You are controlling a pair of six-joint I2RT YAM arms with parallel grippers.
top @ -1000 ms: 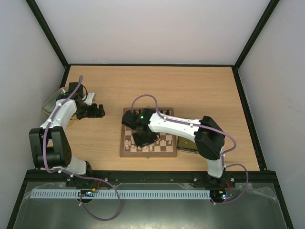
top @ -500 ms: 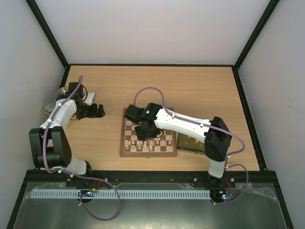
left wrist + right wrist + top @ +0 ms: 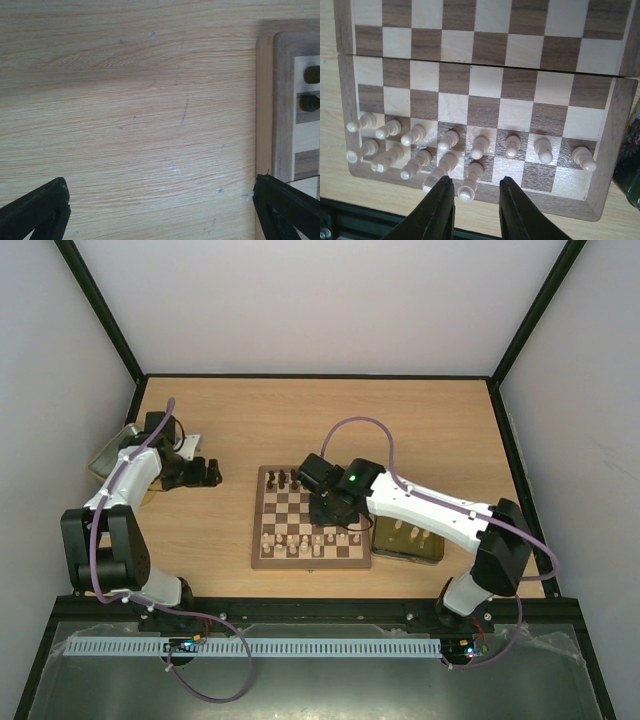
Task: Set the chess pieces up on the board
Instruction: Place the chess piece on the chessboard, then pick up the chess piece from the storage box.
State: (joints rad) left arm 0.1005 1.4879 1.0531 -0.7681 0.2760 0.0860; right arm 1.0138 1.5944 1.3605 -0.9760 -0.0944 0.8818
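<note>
While left claw (image 3: 160, 184) gapes over grained tabletop (image 3: 125, 100), right claw (image 3: 476, 182) — barely parted, empty — overhangs turned cream pieces (image 3: 512, 146).

On your bench (image 3: 420, 430), the board (image 3: 291, 511) lies at the middle. Light chess pieces (image 3: 300, 543) stand in its 2 nearest rows; dark ones stand in its 2 farthest rows. 1 tray (image 3: 432, 552) lies just right of the board, a second tray (image 3: 104, 456) at the bench's far left. Your right gripper (image 3: 476, 182) hangs over the board's middle; your left gripper (image 3: 212, 473) sits left of the board.
</note>
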